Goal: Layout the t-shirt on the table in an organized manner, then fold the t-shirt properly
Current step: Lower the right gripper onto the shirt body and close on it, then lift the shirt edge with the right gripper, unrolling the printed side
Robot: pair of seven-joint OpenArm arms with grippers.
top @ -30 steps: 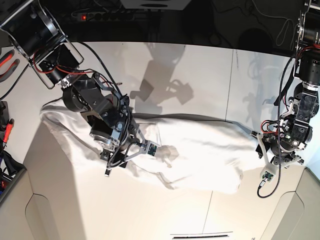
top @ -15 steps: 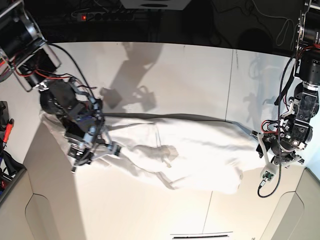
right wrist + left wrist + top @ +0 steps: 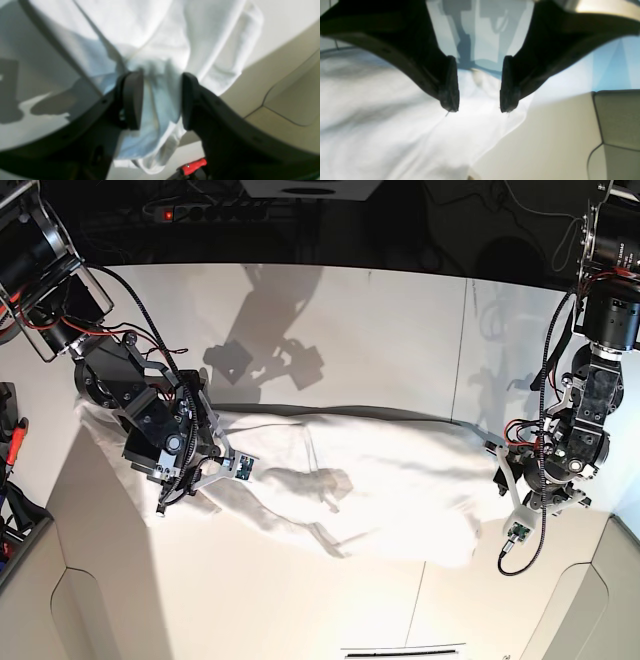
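The t-shirt (image 3: 370, 490) is lying along the middle of the desk (image 3: 400, 320) as a long, rumpled white band, running from my right arm at one end to my left arm at the other. Only plain white cloth is showing; no print is facing up in any view. Folds and creases are running lengthwise through it, and a small raised wrinkle is sitting near its middle.

I am holding my right gripper (image 3: 160, 100) over the bunched end of the shirt. Its jaws are standing apart, with a ridge of gathered white fabric lying in the gap between the two dark pads. I cannot tell whether either pad is pressing on that cloth or merely flanking it. Beside this end the fabric is spilling toward the desk edge, where a rounded cut-out is showing.

I am hovering my left gripper (image 3: 478, 105) at the opposite end, just above the shirt's edge. Its jaws are spread, and nothing is between them; the white cloth is lying below the fingertips (image 3: 450, 100), apart from them. Next to that edge the bare desk is showing, with another rounded cut-out near the corner.

In the base view shadows of both arms are falling across the far half of the desk.
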